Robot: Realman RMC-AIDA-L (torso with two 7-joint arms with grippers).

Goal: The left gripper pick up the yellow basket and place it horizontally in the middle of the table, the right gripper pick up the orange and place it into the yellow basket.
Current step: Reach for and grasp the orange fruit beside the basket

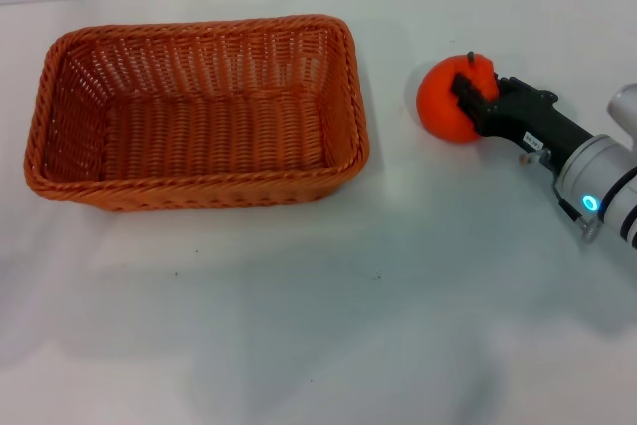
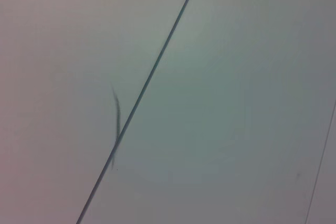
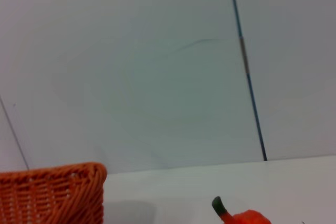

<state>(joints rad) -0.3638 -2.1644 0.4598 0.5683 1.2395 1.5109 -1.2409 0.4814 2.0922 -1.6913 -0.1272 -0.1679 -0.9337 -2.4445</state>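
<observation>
The basket (image 1: pixel 199 184), orange-brown wicker, lies lengthwise across the white table (image 1: pixel 348 325), left of the middle, and holds nothing. The orange (image 1: pixel 441 102) is to its right, a hand's width from the basket's right rim. My right gripper (image 1: pixel 466 95) reaches in from the right and its black fingers (image 1: pixel 478 97) are closed around the orange. I cannot tell whether the orange touches the table. The right wrist view shows a basket corner (image 3: pixel 52 195) and the orange's top with its dark stem (image 3: pixel 247 217). My left gripper is out of view.
A white panelled wall with dark seams (image 3: pixel 247 72) stands behind the table. The left wrist view shows only wall panels and a seam (image 2: pixel 152 72). Bare tabletop lies in front of the basket and the orange.
</observation>
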